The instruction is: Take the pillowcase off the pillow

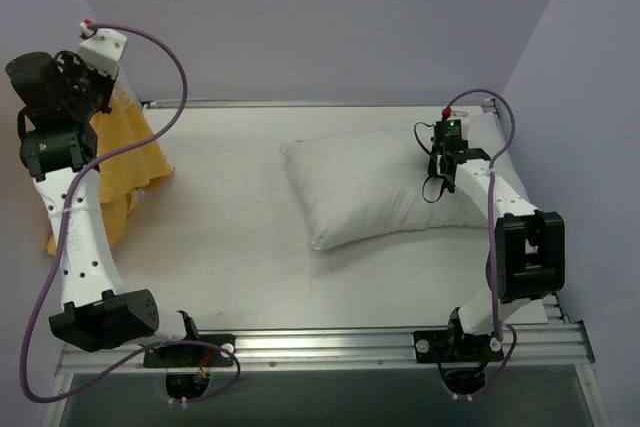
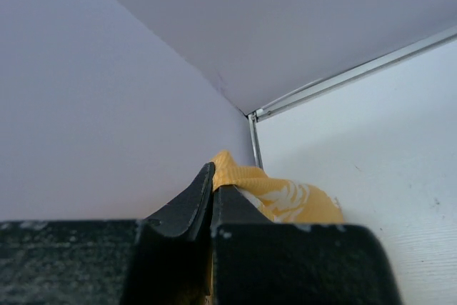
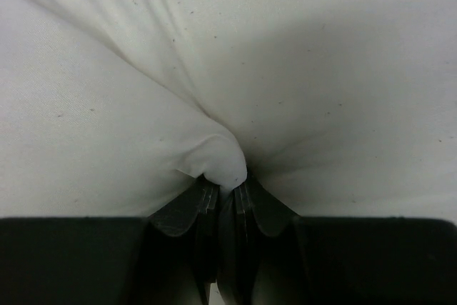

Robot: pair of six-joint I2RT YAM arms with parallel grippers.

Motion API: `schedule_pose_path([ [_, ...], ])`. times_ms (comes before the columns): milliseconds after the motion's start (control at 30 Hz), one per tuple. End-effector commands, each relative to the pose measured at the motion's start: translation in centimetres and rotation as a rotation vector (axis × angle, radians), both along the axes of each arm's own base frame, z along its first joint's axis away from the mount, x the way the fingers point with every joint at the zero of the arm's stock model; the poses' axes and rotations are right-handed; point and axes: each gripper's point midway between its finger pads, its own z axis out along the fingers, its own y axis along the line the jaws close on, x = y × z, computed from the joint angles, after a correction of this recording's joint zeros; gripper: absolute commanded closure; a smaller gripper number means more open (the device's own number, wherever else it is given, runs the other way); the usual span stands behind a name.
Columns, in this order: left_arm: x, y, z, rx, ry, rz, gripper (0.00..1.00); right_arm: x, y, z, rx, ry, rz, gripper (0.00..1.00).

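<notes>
— Black fingers of the right gripper [image 3: 225, 189] fill the bottom of its wrist view. What do they have?

— They are pressed together on a small peak of white cloth, a pinched fold of the pillow [image 3: 214, 69], with creases running out from it.

— And the left gripper [image 2: 214, 182]?

— Closed too. Orange fabric of the pillowcase [image 2: 285, 201] comes out right at its tips, so it seems to be nipped between them, though the fingers hide the actual hold.

— Any writing to read?

— White marks show on the orange cloth in the left wrist view, but only a scrap of them, and nothing is legible. From above, the case shows orange folds with some white marks near the gripper.

— Where do the two things lie?

— Well apart. From above, the pillow lies bare and tilted on the right half of the table [image 1: 230, 247], its upper face pinched by the right gripper. The pillowcase hangs from the raised left gripper at the far left and drapes down across the table's left edge. The left arm [image 1: 80, 237] covers part of it, and its lower end is hard to follow.

— Room to move?

— Bare tabletop lies between case and pillow, and from the pillow forward to the rail [image 1: 330, 345] at the near edge. Close behind and at both sides stand the walls [image 1: 320, 17]. The left gripper is up by the back left corner.
</notes>
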Motion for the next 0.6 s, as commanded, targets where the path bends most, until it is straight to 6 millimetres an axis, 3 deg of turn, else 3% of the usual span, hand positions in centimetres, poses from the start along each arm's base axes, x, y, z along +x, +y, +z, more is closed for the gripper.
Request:
schedule_pose_path([
  [0, 2.0, -1.5, 1.6, 0.06, -0.069, -0.009, 0.98, -5.2, 1.2, -3.9, 0.057, 0.215, 0.001, 1.0],
  [133, 5.0, -1.0, -2.6, 0.025, 0.034, 0.009, 0.98, -4.7, 1.2, -2.5, 0.06, 0.184, -0.003, 1.0],
  [200, 5.5, -2.0, -6.1, 0.003, 0.133, -0.03, 0.97, -4.7, 1.6, -2.2, 0.071, 0.183, 0.009, 1.0],
  [233, 5.7, -2.8, -7.6, -0.009, 0.176, -0.058, 0.9, -4.7, 1.8, -2.1, 0.082, 0.181, 0.017, 0.96],
  [300, 4.8, -4.9, -11.9, -0.07, 0.304, -0.153, 0.25, -4.7, 2.2, -1.8, 0.087, 0.18, 0.03, 0.79],
  [333, 4.3, -6.0, -13.2, -0.094, 0.351, -0.193, 0.06, -4.7, 2.4, -1.4, 0.093, 0.17, 0.036, 0.52],
  [367, 3.7, -7.4, -14.1, -0.125, 0.388, -0.252, 0.06, -4.6, 2.5, -1.0, 0.095, 0.159, 0.037, 0.38],
  [400, 2.5, -8.2, -15.3, -0.16, 0.458, -0.28, 0.06, -4.6, 2.6, -0.7, 0.096, 0.153, 0.042, 0.01],
  [467, 1.6, -9.0, -15.1, -0.219, 0.483, -0.287, 0.06, -4.3, 2.7, 0.5, 0.098, 0.126, 0.044, 0.0],
  [567, 0.2, -8.2, -13.5, -0.315, 0.481, -0.161, 0.06, -4.2, 2.8, 2.3, 0.102, 0.089, 0.049, 0.0],
])
